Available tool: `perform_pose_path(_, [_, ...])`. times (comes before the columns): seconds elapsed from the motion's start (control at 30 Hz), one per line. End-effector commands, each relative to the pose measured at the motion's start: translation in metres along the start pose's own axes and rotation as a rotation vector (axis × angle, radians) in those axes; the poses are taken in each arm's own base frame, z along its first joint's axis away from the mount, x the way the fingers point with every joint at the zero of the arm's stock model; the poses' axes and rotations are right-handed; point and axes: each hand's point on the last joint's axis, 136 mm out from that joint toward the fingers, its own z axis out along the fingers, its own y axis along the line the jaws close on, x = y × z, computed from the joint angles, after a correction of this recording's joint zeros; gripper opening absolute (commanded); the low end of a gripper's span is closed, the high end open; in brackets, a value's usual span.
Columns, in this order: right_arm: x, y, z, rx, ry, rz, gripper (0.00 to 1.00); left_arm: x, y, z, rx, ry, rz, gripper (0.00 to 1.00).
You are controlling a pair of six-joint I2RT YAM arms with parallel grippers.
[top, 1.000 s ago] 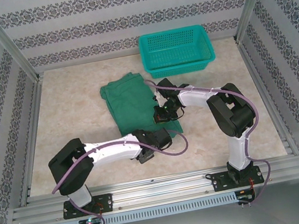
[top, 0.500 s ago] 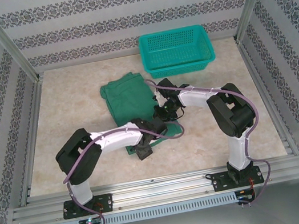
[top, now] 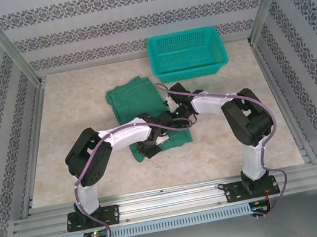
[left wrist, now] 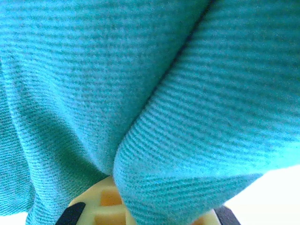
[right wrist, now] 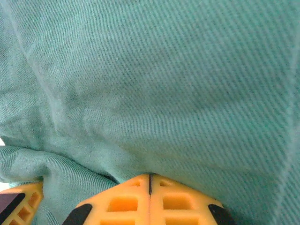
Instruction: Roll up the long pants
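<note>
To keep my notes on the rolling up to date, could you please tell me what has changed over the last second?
The left gripper advanced from the table onto the near end of the long pants and closed on the fabric. The right gripper stayed shut on the pants' right side, and the teal basket did not move.

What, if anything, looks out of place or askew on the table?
Nothing stands out. The long pants lie folded in a long, mostly flat strip in the middle of the table. The teal basket sits upright and level at the far edge.
</note>
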Motion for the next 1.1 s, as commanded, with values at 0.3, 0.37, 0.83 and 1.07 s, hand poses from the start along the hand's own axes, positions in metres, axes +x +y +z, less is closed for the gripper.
perform_pose_path(0.3, [-0.048,-0.032,-0.135,0.251,-0.371,-0.005,0.0,-0.016,-0.086,-0.043,0.5,-0.04,-0.06,0.0])
perform_pose_path(0.37, [-0.044,-0.03,-0.147,0.264,-0.379,-0.009,0.0,-0.022,-0.093,-0.059,0.587,-0.047,-0.072,0.0])
perform_pose_path(0.83, [0.004,-0.015,-0.191,0.187,-0.477,-0.035,0.03,-0.057,-0.065,-0.103,1.184,-0.129,-0.444,0.0])
perform_pose_path(1.07, [0.01,0.0,-0.16,0.057,-0.381,-0.054,0.0,-0.057,-0.04,-0.091,1.313,-0.143,-0.536,0.0])
